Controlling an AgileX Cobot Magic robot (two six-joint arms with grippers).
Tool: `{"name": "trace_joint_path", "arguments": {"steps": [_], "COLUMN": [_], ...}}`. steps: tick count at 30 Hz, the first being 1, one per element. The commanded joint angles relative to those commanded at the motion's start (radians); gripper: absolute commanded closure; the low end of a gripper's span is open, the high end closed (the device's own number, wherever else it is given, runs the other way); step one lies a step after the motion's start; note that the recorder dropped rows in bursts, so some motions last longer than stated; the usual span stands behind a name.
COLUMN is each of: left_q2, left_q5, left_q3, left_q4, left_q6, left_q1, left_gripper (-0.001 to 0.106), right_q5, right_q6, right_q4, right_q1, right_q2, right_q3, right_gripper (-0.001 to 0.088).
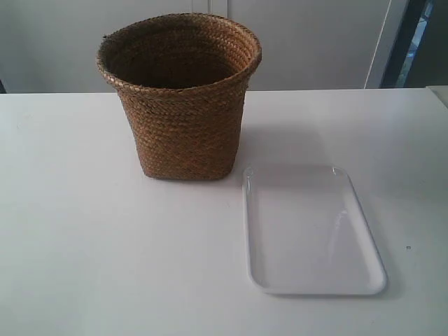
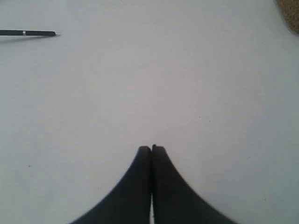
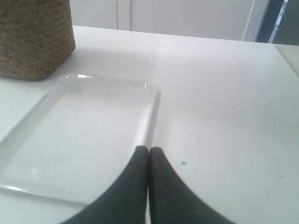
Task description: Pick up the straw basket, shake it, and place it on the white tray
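The brown straw basket (image 1: 180, 98) stands upright on the white table, its base just beyond the far corner of the white tray (image 1: 308, 231). No arm shows in the exterior view. In the right wrist view the basket (image 3: 32, 37) and the tray (image 3: 84, 130) lie ahead; my right gripper (image 3: 149, 149) is shut on nothing, its tips beside the tray's right edge. My left gripper (image 2: 151, 148) is shut with nothing in it, over bare table, and only a sliver of the basket (image 2: 292, 14) shows at that view's edge.
A thin black pen (image 2: 28, 33) lies on the table in the left wrist view. The white table (image 1: 84, 245) ends at a pale wall behind the basket, with a dark doorway strip (image 1: 413, 35) at the back right.
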Motion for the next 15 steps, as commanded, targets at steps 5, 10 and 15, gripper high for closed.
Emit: {"name": "trace_joint_path", "arguments": {"steps": [5,10,15], "left_q2": [0.0,0.0,0.0], "left_q5": [0.0,-0.004,-0.007], "left_q3": [0.0,0.0,0.0], "left_q4": [0.0,0.031,0.031], "left_q6": [0.0,0.0,0.0], "left_q1": [0.0,0.0,0.0], "left_gripper": [0.105,0.105,0.105], "right_q5": [0.0,0.0,-0.013], "right_q6": [-0.004,-0.004,-0.004], "right_q4": [-0.084,-0.084,-0.23], "right_q1": [0.0,0.0,0.0], "right_q2": [0.0,0.0,0.0], "right_q3": [0.0,0.0,0.0], "right_gripper": [0.0868,0.0868,0.0868]}}
